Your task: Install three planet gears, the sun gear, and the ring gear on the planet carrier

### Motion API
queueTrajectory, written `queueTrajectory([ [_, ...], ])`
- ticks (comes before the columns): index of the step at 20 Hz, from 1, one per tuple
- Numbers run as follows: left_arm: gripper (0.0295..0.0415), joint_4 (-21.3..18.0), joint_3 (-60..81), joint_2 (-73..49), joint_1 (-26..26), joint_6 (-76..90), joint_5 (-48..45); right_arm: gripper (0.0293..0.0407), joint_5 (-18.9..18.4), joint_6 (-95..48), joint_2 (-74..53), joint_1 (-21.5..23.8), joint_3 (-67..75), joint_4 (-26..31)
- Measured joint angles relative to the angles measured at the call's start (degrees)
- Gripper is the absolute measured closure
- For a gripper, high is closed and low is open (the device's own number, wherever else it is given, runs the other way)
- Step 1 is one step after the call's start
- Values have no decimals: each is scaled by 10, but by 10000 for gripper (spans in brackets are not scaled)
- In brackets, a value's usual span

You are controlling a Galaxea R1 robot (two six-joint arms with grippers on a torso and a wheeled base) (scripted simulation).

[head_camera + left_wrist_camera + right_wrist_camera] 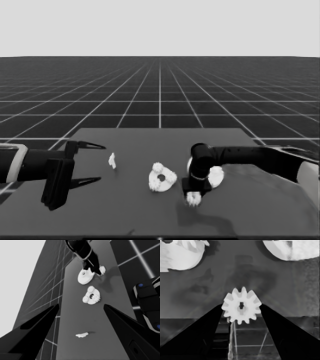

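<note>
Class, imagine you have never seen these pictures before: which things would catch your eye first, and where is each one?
First, the right gripper, reaching in near the table's front, with a small white toothed gear between its fingers. Next, the smaller round part at the table's middle, with gears already sitting on it. The larger round part lies just behind the right arm, while the left gripper waits open at the left end.

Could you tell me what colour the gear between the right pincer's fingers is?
White; the gear shows best in the right wrist view.
</note>
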Motion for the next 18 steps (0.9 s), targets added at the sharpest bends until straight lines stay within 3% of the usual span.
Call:
queueTrajectory([
  [1,326,0,0,0,0,0,0,390,-2,23,-4,88,27,75],
  [2,326,0,0,0,0,0,0,390,4,25,-2,142,27,123],
  [4,326,0,0,0,0,0,0,390,10,17,0,190,16,167],
  [9,326,0,0,0,0,0,0,390,11,10,2,211,7,188],
  [12,326,0,0,0,0,0,0,390,6,-79,205,205,-285,182],
  [18,326,0,0,0,0,0,0,390,4,-130,265,202,-396,180],
])
